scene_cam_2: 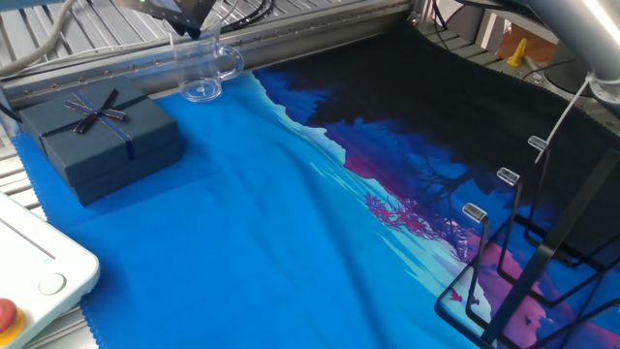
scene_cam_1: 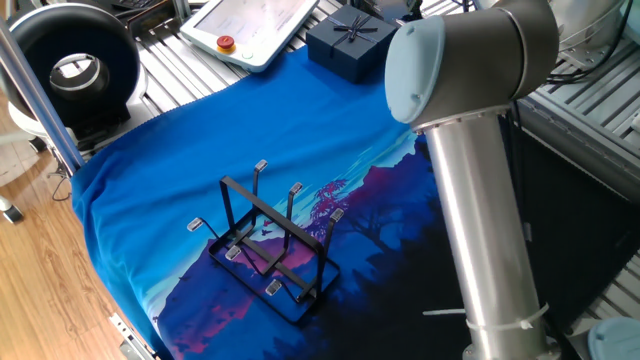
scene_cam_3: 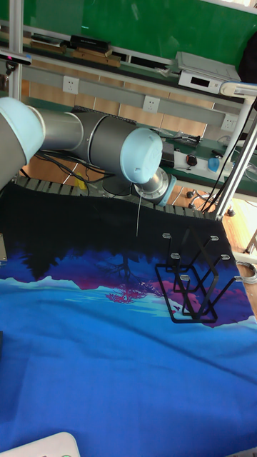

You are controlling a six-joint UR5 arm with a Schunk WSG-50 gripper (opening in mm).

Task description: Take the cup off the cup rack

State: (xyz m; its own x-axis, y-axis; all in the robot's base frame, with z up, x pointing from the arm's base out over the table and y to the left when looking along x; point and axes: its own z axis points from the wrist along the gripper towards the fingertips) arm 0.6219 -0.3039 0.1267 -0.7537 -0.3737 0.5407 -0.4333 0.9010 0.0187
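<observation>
The clear cup (scene_cam_2: 201, 68) stands upright at the far corner of the blue cloth (scene_cam_2: 252, 233), its loop handle pointing right, far from the cup rack. My gripper (scene_cam_2: 190, 17) shows only as dark fingertips at the top edge, right over the cup's rim; how the jaws stand is cut off. The black cup rack (scene_cam_2: 523, 262) stands at the right with nothing on its grey-tipped prongs. It also shows bare in one fixed view as cup rack (scene_cam_1: 265, 245) and in the tall view as cup rack (scene_cam_3: 196, 278). Those two views hide the cup and gripper.
A dark blue gift box (scene_cam_2: 97, 141) with a ribbon sits just left of the cup. A white pendant (scene_cam_1: 250, 25) with a red button lies on the near side of the box. My thick grey arm (scene_cam_1: 480, 200) crosses above the cloth. An aluminium rail (scene_cam_2: 310, 34) runs behind the cup.
</observation>
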